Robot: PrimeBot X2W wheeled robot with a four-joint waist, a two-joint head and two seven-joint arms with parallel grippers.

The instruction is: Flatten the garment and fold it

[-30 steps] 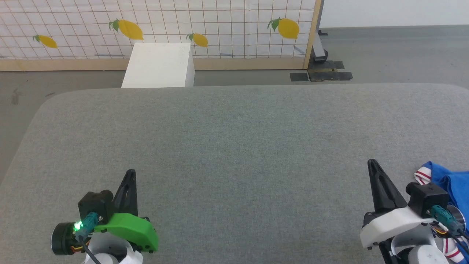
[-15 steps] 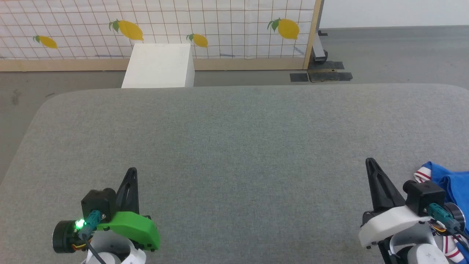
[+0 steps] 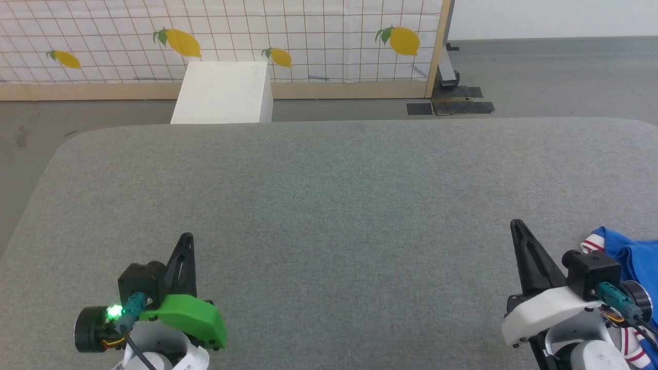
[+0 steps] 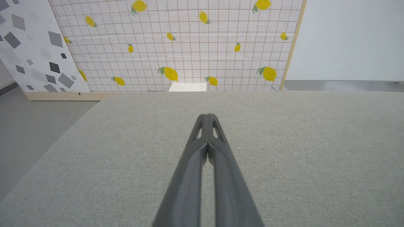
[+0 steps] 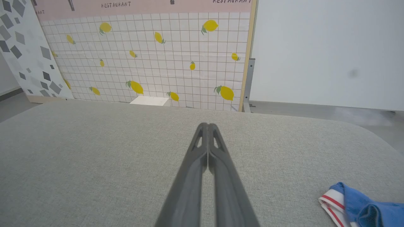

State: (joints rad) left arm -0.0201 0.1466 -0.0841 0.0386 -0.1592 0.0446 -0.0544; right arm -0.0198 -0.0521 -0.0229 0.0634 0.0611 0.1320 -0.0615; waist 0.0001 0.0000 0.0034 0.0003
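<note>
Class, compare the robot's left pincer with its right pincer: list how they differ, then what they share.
The left pincer has a green housing; the right pincer has a white one. The right pincer sits beside the blue garment; the left pincer has bare grey table around it. Both are shut and empty.

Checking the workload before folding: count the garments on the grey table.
1. The garment lies bunched on the table beside the right gripper, on its right; part runs out of frame, so another could be hidden.
</note>
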